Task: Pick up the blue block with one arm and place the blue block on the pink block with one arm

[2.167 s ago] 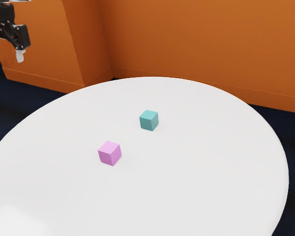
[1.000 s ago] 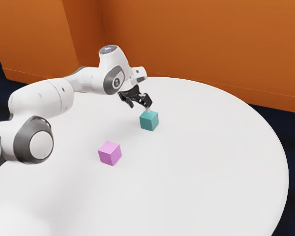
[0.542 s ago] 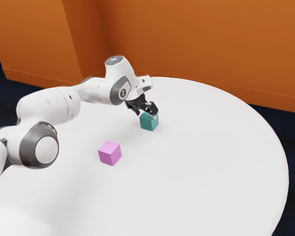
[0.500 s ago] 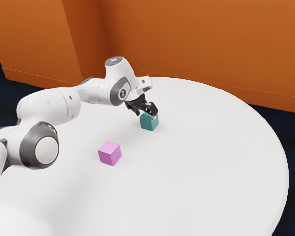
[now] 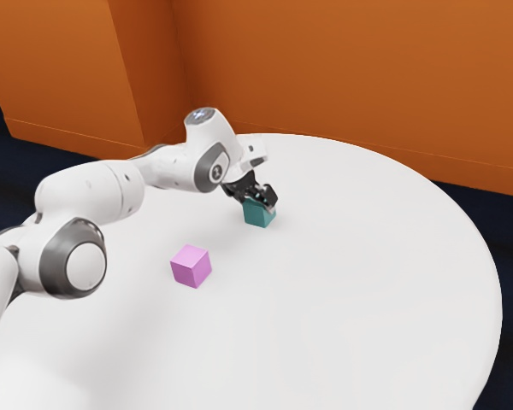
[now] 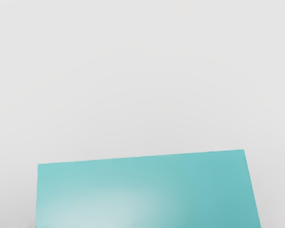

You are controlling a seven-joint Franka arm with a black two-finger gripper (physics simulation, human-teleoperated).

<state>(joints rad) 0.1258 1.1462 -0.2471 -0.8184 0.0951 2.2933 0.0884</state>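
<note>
Exterior view: the black gripper point(image 5: 260, 201) sits low over the teal-tinted blue block point(image 5: 258, 216) near the middle of the white table point(image 5: 368, 282), the pink block point(image 5: 191, 266) well apart. Whether it has closed cannot be told. A centred, square squeeze before lifting looks wise.

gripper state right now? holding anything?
Gripper: down at the top of the blue block, which sits on the table; open or shut cannot be told.
</note>
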